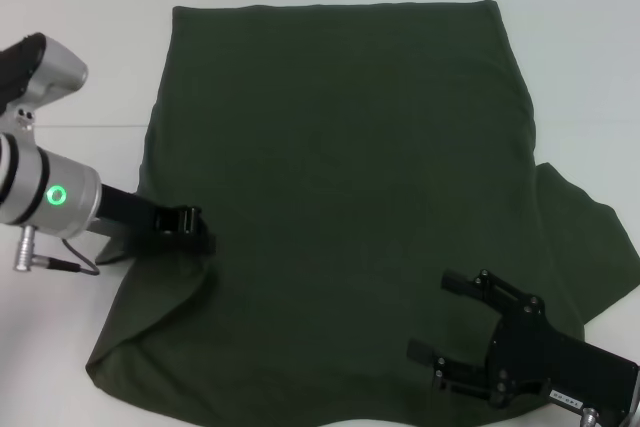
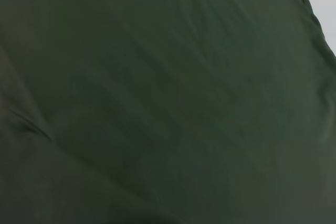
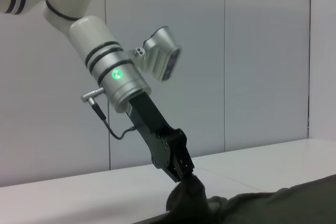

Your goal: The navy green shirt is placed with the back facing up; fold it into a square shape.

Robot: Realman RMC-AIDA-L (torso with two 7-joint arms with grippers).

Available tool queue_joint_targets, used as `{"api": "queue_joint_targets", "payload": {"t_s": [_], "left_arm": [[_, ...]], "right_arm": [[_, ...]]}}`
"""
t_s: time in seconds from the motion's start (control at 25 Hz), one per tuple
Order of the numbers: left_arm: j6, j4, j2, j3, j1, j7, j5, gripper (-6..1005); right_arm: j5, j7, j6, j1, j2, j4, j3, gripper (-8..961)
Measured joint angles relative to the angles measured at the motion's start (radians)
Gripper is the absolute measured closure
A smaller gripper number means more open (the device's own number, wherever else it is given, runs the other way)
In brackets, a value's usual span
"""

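Shirt [image 1: 340, 207] lies spread flat on the white table [image 1: 80, 347], plain side up, one sleeve sticking out on the right. Left gripper [image 1: 195, 230] sits at the shirt's left edge, fingers pinched on a bunched bit of cloth. Right gripper [image 1: 440, 322] hovers over the near right part of the shirt, fingers spread.

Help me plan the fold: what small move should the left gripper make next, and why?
Probably lower the cloth and let go: the left gripper looks shut on the dark olive-green cotton shirt, bunching its left edge, while the right gripper hangs open over the near right part.
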Motion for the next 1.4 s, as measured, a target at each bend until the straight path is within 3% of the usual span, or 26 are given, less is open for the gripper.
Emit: {"api": "queue_joint_targets", "payload": {"t_s": [0.48,0.64,0.8,0.92,1.04,1.24,1.28,1.32,1.4], "left_arm": [[-0.061,-0.070,-0.019,-0.004,0.005,0.012,-0.012,984],[-0.050,-0.071,-0.019,-0.007,0.024,0.032,-0.090,873],[-0.047,-0.073,-0.011,-0.009,0.050,0.047,-0.163,696],[-0.047,-0.077,0.008,-0.012,0.071,0.036,-0.174,613],[-0.043,-0.108,0.042,-0.038,0.094,-0.002,-0.176,554],[-0.023,-0.202,0.090,-0.209,0.138,-0.006,-0.222,455],[-0.023,-0.202,0.090,-0.209,0.138,-0.006,-0.222,436],[-0.020,-0.243,0.111,-0.265,0.171,0.001,-0.272,416],[-0.020,-0.263,0.120,-0.281,0.193,0.005,-0.301,299]], "right_arm": [[0.000,0.000,0.002,-0.004,0.000,0.000,0.000,23],[0.000,0.000,0.003,-0.005,0.000,0.000,0.000,23],[0.000,0.000,0.002,-0.005,0.000,0.000,0.000,23],[0.000,0.000,0.003,-0.006,0.000,0.000,0.000,23],[0.000,0.000,0.001,-0.006,-0.001,0.000,0.000,23],[0.000,0.000,0.000,-0.006,-0.002,-0.001,0.000,22],[0.000,0.000,0.000,-0.006,-0.002,-0.001,0.000,22],[0.000,0.000,0.000,-0.005,-0.002,0.000,0.000,22],[0.000,0.000,0.000,-0.004,-0.002,0.000,0.000,22]]}}
